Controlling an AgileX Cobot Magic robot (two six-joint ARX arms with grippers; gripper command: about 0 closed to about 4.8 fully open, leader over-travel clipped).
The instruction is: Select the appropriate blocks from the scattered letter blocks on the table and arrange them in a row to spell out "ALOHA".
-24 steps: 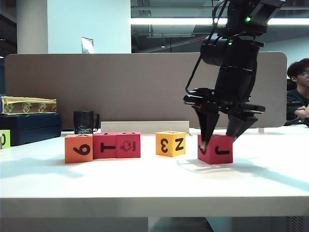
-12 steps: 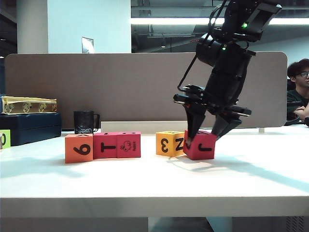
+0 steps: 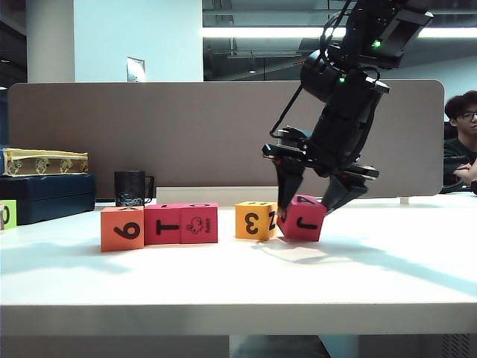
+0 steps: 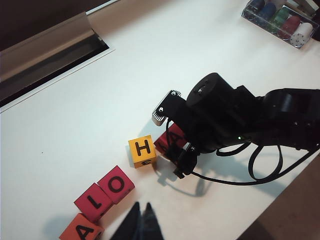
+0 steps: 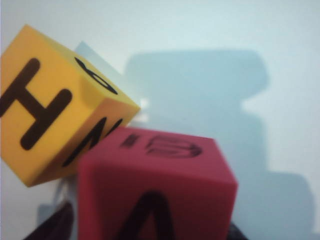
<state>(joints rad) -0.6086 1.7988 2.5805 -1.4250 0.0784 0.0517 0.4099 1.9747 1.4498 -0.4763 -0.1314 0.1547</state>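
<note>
On the white worktop point(image 3: 223, 276), an orange block point(image 3: 121, 229) and two pink-red blocks point(image 3: 181, 223) sit in a row. At their 3 o'clock, the right claw point(image 3: 304, 204) straddles a tilted pink-red block point(image 3: 304, 218) touching the yellow block point(image 3: 255, 220); whether it grips is unclear. Overhead, tops read A, L, O, H, and the left claw point(image 4: 140, 215) is closed, empty. Behind, at 10 o'clock, stand a black mug point(image 3: 130, 189) and a dark blue box point(image 3: 46, 197).

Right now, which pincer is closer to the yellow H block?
Right. The right pincer straddles the pink-red A block pressed against the yellow H block. The left pincer hangs shut, apart from it, high above the table.
</note>
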